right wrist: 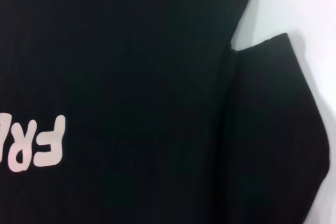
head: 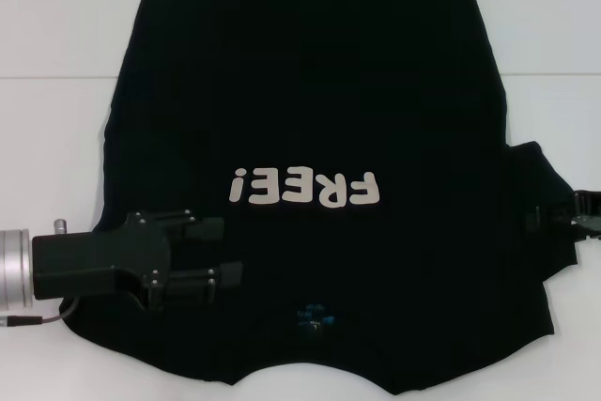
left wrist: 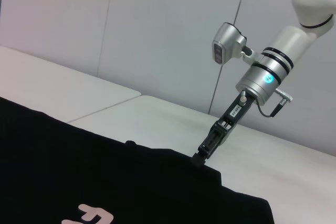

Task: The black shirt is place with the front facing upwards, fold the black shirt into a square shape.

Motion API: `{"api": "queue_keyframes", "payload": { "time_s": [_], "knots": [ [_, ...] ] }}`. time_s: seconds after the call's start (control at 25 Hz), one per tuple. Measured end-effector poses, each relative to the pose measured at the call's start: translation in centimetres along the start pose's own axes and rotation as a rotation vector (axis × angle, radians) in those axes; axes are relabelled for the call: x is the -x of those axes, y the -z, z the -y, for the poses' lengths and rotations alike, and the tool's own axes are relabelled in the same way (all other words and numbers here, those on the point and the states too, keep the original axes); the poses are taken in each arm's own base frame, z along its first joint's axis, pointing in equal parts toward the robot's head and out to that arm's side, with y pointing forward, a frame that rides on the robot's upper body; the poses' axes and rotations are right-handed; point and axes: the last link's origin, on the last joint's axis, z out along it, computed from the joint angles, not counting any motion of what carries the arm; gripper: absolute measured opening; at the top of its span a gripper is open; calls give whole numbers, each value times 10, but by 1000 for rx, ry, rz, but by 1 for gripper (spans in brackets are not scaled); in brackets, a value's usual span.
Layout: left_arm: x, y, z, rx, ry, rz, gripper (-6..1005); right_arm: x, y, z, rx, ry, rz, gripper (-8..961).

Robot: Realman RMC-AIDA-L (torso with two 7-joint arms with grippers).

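The black shirt (head: 310, 119) lies flat and face up over most of the white table (head: 56, 25), its hem toward twelve o'clock in the head view and its neck, with a small blue mark (head: 313, 315), at six. The pale "FREE!" lettering (head: 305, 189) sits just below centre. On the left side the sleeve seems already turned in over the body; on the right the sleeve (head: 540, 223) spreads out toward four o'clock.

The shirt looks light, soft and limp. It should drape and crease rather than hold a shape, so a pinch at a seam or sleeve edge is likely to serve better than a grab at the middle.

The left gripper (head: 233, 251) hovers over the shirt at eight o'clock, its two fingers (head: 202, 228) apart with nothing between them. The right gripper (left wrist: 198, 159) is at the outer edge of the right sleeve, at three to four o'clock; I cannot tell whether its fingers are closed on the cloth.

The table is smooth and pale, with a seam line crossing it. Plain light wall panels (left wrist: 157, 30) stand behind.
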Motion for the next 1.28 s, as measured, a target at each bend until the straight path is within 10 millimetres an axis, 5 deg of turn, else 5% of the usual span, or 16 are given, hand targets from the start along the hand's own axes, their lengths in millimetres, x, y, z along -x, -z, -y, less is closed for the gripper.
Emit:
{"api": "queue_keyframes", "payload": {
  "time_s": [0.32, 0.56, 0.64, 0.88, 1.28],
  "knots": [
    [1, 1, 1, -8, 1, -1, 706, 1, -3, -3, -33, 42, -18, 764],
    [2, 1, 0, -8, 6, -1, 707, 1, -2, -2, -39, 47, -21, 527],
    [2, 0, 0, -8, 7, -1, 707, 1, -2, -2, -40, 45, -21, 293],
    [2, 0, 0, -7, 7, -1, 708, 0, -1, 0, -43, 43, -20, 50],
    [2, 0, -1, -3, 11, -2, 708, 8, 16, 10, -47, 29, 35, 33]
  ]
}}
